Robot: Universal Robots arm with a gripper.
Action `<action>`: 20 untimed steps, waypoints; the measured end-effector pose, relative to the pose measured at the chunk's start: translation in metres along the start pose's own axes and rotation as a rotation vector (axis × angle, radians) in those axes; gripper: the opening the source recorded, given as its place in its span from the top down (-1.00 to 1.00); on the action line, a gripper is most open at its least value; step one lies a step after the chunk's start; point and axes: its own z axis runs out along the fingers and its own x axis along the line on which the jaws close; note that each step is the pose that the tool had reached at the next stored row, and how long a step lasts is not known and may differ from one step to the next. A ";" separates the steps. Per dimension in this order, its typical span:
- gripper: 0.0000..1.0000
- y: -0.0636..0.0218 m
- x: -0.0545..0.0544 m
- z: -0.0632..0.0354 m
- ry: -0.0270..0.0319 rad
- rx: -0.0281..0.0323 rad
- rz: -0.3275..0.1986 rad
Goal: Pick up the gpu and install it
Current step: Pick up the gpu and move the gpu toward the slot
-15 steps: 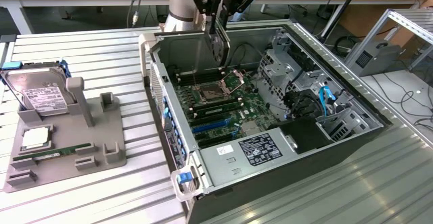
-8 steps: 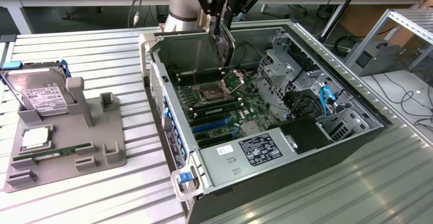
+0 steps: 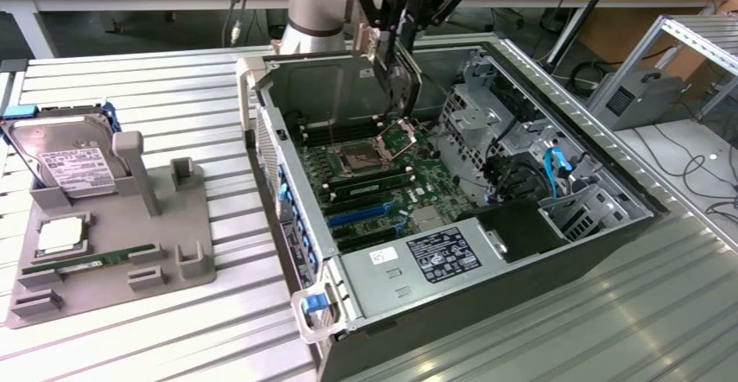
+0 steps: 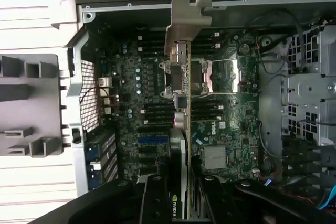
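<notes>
Fingers (image 4: 152, 199), matte black, are clamped on both flat faces of the gpu (image 4: 181, 124), with the thin card held edge-on in the gripper (image 4: 182, 182) and its silvery bent bracket (image 4: 186, 19) farthest out. It's hung over the dark green motherboard (image 4: 231, 114) inside the open grey sheet-metal case (image 3: 358, 300). In the exterior view, a grey plastic tray (image 3: 173, 265) is parked at the case's 9 o'clock, with a boxy hard drive (image 3: 69, 166) propped at 10.

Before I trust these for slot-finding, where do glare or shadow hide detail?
Wrist view: the table washes out to near white and the gpu bracket gleams pale, while the motherboard sits dim, its slots dark. Exterior view: even room light, a soft sheen on the table's ribs, and the case interior darker than the table around it.
</notes>
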 end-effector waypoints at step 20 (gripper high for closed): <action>0.47 0.0022 -0.051 0.0245 0.0040 0.0002 0.000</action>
